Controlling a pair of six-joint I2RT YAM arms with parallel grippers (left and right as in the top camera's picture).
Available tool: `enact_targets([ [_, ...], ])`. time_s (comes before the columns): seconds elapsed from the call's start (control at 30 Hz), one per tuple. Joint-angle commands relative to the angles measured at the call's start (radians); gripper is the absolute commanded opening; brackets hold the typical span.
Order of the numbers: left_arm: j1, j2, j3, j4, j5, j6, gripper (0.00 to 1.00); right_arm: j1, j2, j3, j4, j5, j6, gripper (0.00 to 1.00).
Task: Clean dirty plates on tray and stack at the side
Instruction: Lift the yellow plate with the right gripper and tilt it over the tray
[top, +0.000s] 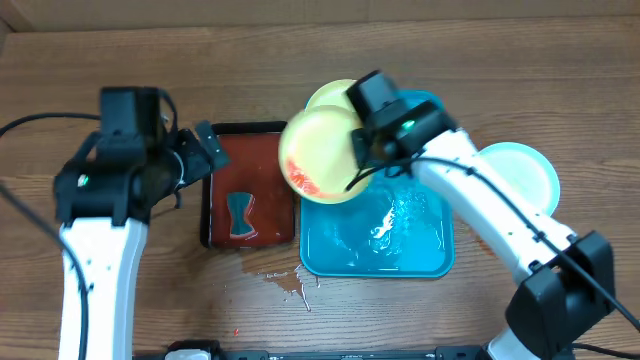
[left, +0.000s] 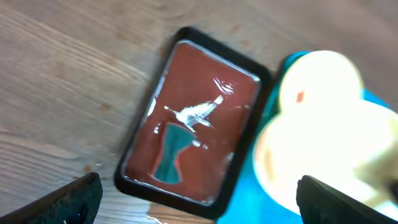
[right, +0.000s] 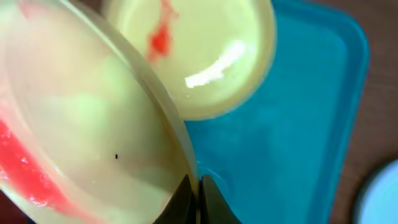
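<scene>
My right gripper (top: 362, 152) (right: 198, 194) is shut on the rim of a yellow-green plate (top: 318, 155) (right: 74, 124). That plate is tilted above the left end of the turquoise tray (top: 375, 245) (right: 292, 124), with a red-orange smear along its lower edge. A second yellow-green plate (top: 328, 96) (right: 199, 50) with a small red smear lies at the tray's far end. A light blue plate (top: 520, 175) sits on the table right of the tray. My left gripper (top: 203, 148) (left: 199, 205) hangs open over the black tray, holding nothing.
A black tray (top: 247, 190) (left: 193, 130) of red liquid with a teal sponge-like piece (top: 240, 215) in it lies just left of the turquoise tray. Water glistens in the turquoise tray, and a small spill (top: 290, 283) marks the wood in front.
</scene>
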Motion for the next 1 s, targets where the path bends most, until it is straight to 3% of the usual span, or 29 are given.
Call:
enact_targets([
  [0.0, 0.006, -0.051, 0.015, -0.004, 0.065, 0.026, 1.00, 0.084, -0.007, 0.023, 0.083, 0.106, -0.010, 0.04],
  [0.37, 0.005, -0.087, 0.014, -0.045, 0.054, 0.026, 1.00, 0.266, 0.042, 0.021, 0.266, 0.447, -0.003, 0.04],
  [0.77, 0.005, -0.049, 0.014, -0.043, 0.053, 0.023, 1.00, 0.296, 0.046, 0.018, 0.257, 0.499, 0.077, 0.04],
  [0.97, 0.005, -0.034, 0.014, -0.043, 0.053, 0.023, 1.00, 0.339, 0.046, 0.019, 0.240, 0.701, 0.038, 0.04],
])
